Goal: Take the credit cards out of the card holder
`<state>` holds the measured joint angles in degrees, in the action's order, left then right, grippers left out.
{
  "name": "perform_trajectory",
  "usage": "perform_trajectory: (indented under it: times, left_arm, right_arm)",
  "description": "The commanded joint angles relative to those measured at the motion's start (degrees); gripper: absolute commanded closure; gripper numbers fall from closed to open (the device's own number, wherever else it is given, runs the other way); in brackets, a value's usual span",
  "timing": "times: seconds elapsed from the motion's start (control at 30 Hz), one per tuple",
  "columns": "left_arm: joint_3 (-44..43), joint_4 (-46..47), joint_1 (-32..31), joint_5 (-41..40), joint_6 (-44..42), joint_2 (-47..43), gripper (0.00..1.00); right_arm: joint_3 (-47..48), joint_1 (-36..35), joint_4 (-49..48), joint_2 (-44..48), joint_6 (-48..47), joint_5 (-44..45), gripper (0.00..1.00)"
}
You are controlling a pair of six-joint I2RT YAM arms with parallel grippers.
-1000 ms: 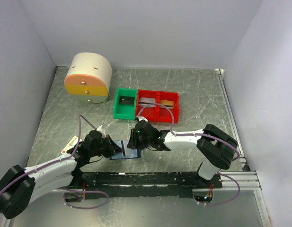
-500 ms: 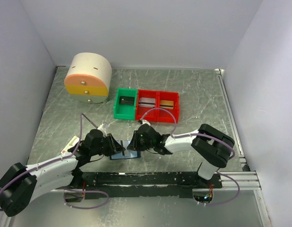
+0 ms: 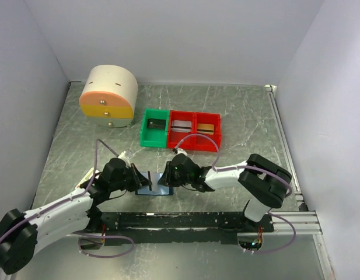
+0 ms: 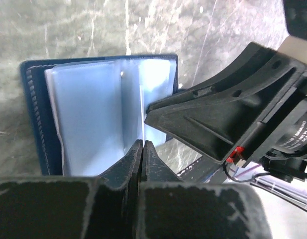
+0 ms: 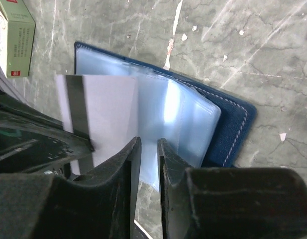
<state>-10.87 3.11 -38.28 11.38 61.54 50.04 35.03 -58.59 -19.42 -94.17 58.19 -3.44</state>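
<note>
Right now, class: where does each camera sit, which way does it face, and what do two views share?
Top: above and behind the arms, facing down at the table; both arms show, left gripper and right gripper meeting at the card holder.
Left wrist: on the left arm, facing down past its shut gripper at the open card holder.
Right wrist: on the right arm, facing down past its gripper at a card and a box.
Both wrist views share the card holder.
</note>
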Motion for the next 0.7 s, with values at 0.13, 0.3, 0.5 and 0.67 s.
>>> perform_trajectory:
  times: [0.13,0.3,0.5,0.67]
  left_arm:
    - [-7.8,-16.0,0.4,-8.6,-9.1,-5.6,0.93]
    - [-9.5,-17.3,0.4,-6.3,-10.6,-3.4,0.93]
    - [-10.0,-18.3,0.4,-6.6,-10.2,-6.0,0.93]
    - [-12.6,-21.5,0.4,-6.8,-12.0,-10.0,0.93]
  right_arm:
    - [3.0,3.0,6.4,3.1,-4.6,1.1,0.75]
    - [7.3,3.2,4.3,3.3,-7.4,-2.1,0.73]
    - [0.5,3.6,-5.6,0.1,-1.3,-5.7,0.73]
    - [-2.2,6.0,-12.2,3.8,-1.9,-7.9,0.66]
